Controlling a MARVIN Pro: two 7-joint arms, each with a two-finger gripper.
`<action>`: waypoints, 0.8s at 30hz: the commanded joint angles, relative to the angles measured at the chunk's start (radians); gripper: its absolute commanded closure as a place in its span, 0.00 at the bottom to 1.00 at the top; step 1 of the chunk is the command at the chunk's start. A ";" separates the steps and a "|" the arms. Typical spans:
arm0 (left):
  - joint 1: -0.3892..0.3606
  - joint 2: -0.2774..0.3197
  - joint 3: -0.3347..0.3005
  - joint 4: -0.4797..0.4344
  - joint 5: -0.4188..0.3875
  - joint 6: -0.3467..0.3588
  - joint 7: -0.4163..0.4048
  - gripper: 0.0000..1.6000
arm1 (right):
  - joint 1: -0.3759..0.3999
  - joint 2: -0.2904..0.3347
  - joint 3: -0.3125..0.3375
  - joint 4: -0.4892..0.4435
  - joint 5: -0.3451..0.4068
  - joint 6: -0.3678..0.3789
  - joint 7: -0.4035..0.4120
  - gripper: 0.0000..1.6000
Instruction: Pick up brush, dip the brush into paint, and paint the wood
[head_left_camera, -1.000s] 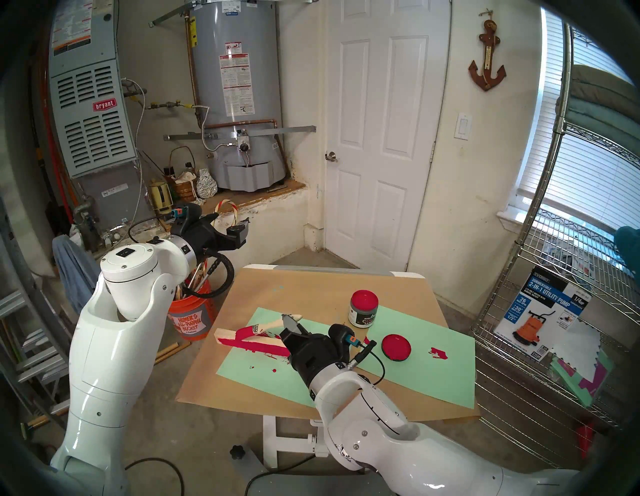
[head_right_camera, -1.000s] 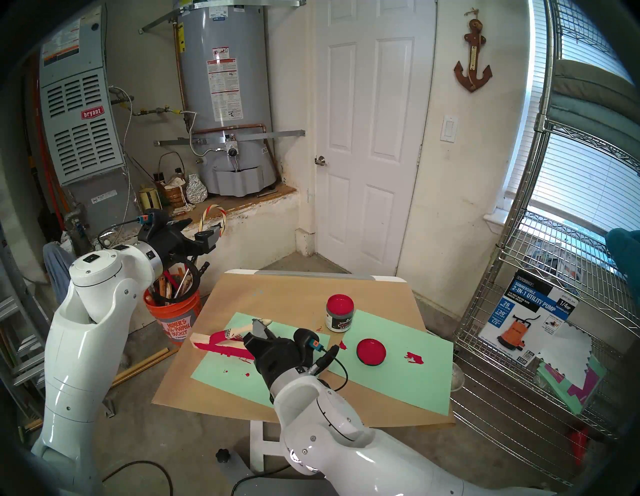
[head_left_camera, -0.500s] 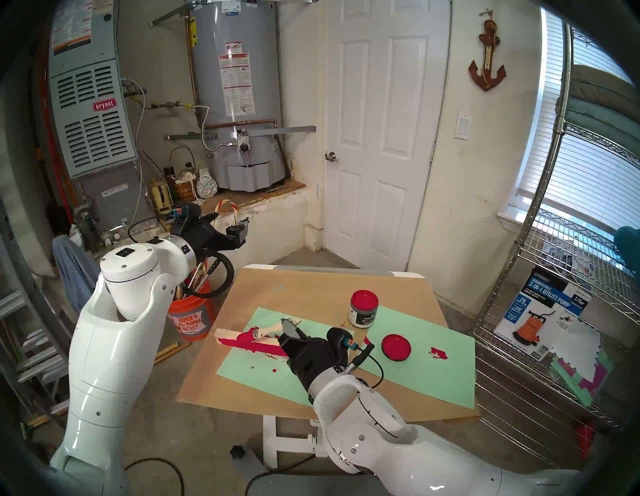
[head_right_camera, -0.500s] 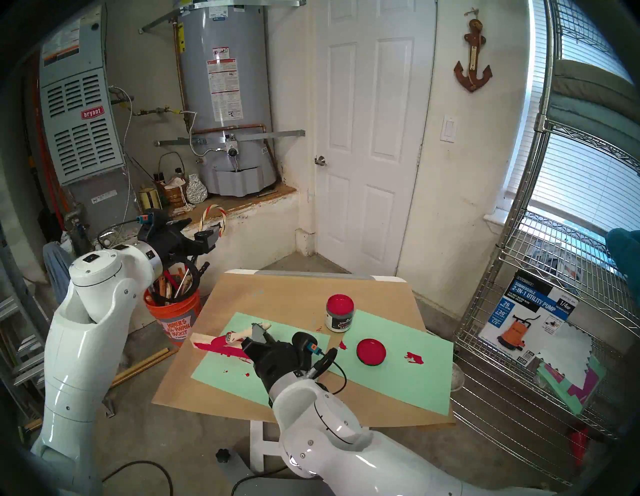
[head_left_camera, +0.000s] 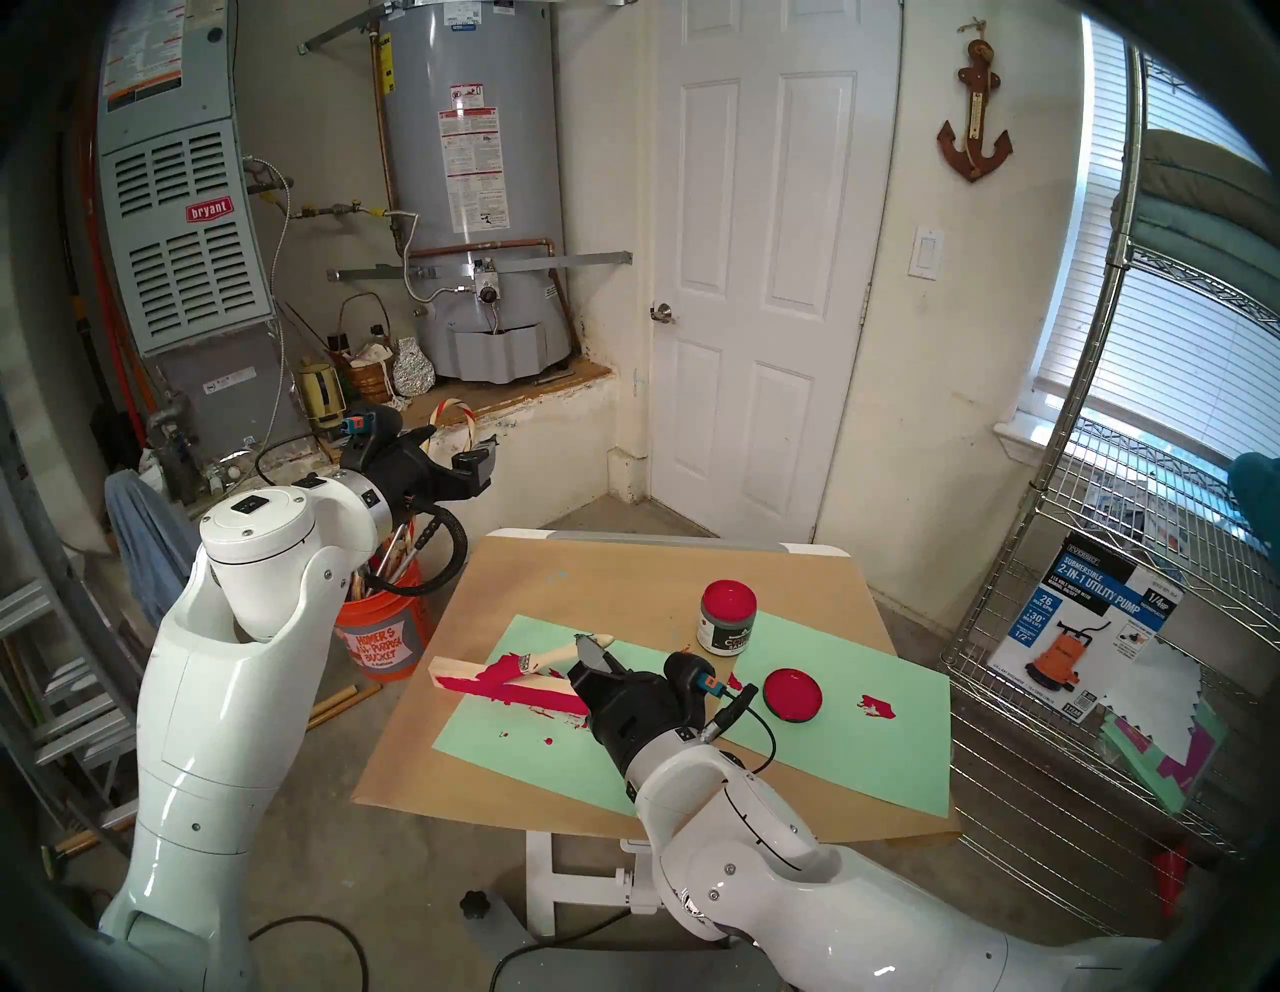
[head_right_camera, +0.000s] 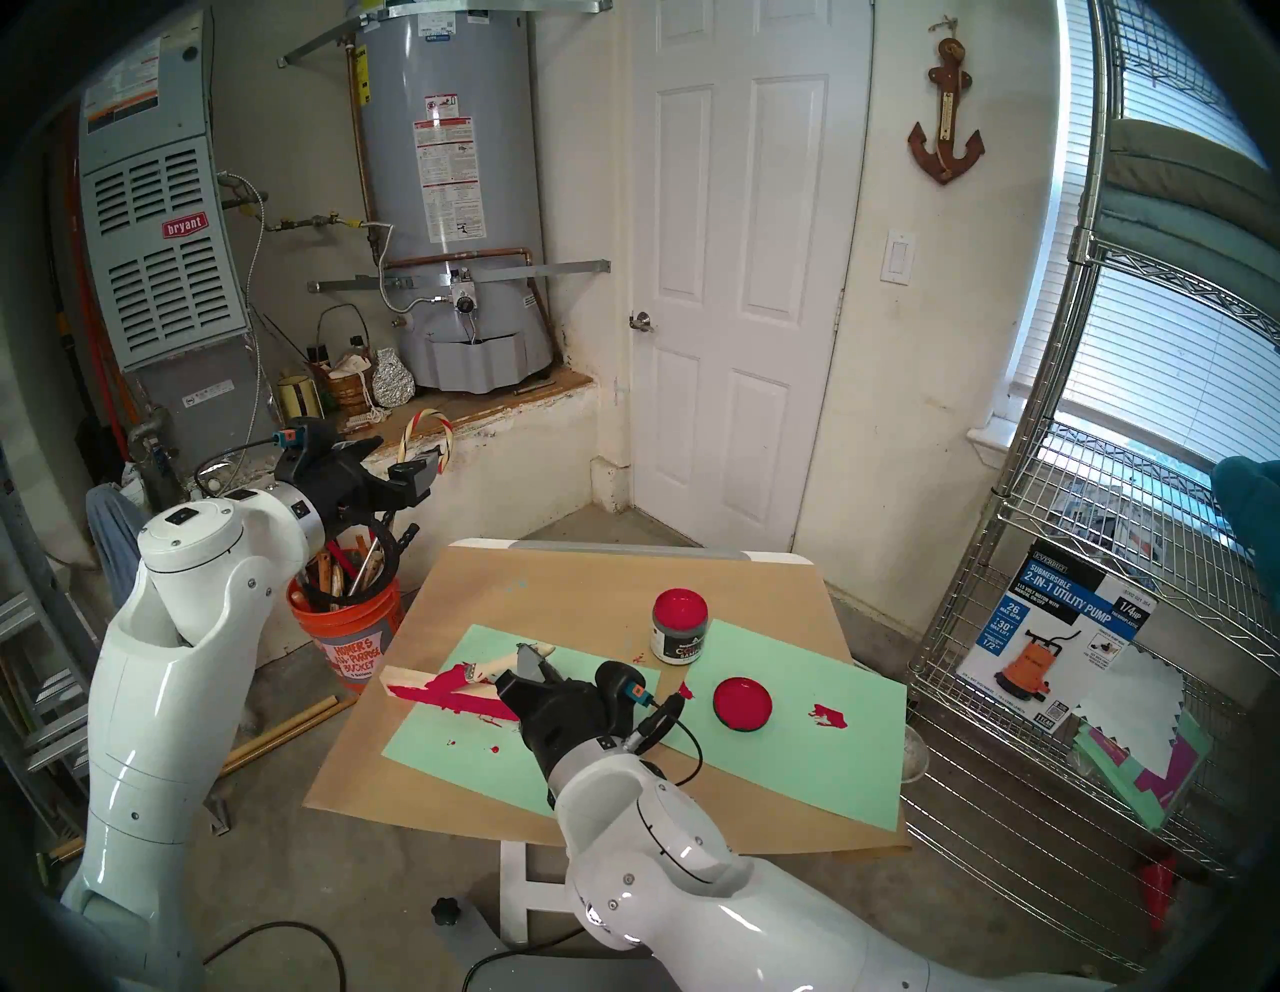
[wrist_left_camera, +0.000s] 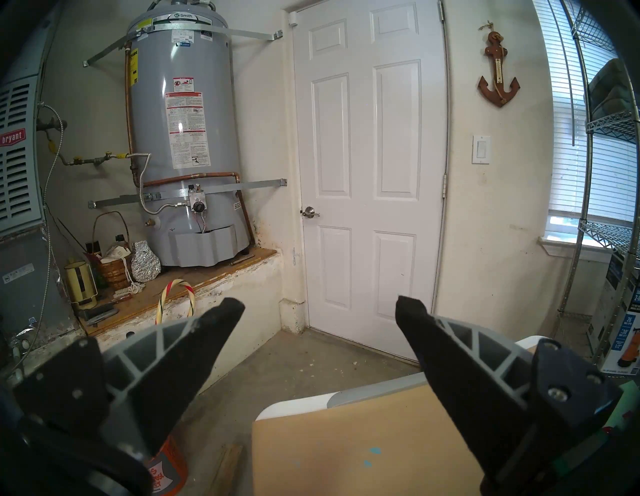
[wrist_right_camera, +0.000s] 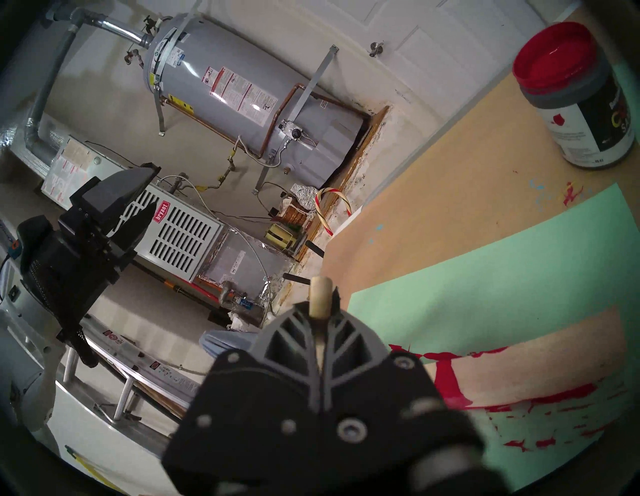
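Note:
My right gripper (head_left_camera: 590, 648) is shut on the pale handle of the brush (head_left_camera: 557, 652). The brush's crimson bristles rest on the wood (head_left_camera: 457, 670), a long bar lying on green paper at the table's left, its near side smeared red. In the right wrist view the handle's end (wrist_right_camera: 320, 294) sticks out between the closed fingers, with the wood (wrist_right_camera: 519, 363) to the right. The paint (head_left_camera: 727, 596) fills an open jar behind and right of the gripper. My left gripper (wrist_left_camera: 320, 311) hangs open and empty, off the table's left side.
The jar's red-coated lid (head_left_camera: 792, 695) lies on the green paper (head_left_camera: 866, 748) right of my wrist, with a red smear (head_left_camera: 876, 706) beyond it. An orange bucket (head_left_camera: 384, 641) stands by the table's left edge. A wire shelf (head_left_camera: 1108, 623) stands at the right.
My right gripper and the brush shifted slightly left and down along the wood, then back right. The bristles now sit a little farther right on the bar. The left arm stayed still.

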 joint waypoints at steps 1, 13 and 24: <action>-0.014 0.001 -0.004 -0.015 0.000 -0.005 0.001 0.00 | 0.006 -0.003 0.000 -0.017 0.004 0.008 -0.006 1.00; -0.013 0.003 -0.003 -0.015 -0.002 -0.006 0.003 0.00 | -0.004 0.023 0.012 -0.044 0.001 0.009 -0.018 1.00; -0.013 0.005 -0.002 -0.015 -0.004 -0.007 0.004 0.00 | -0.029 0.060 0.023 -0.060 -0.023 -0.012 -0.017 1.00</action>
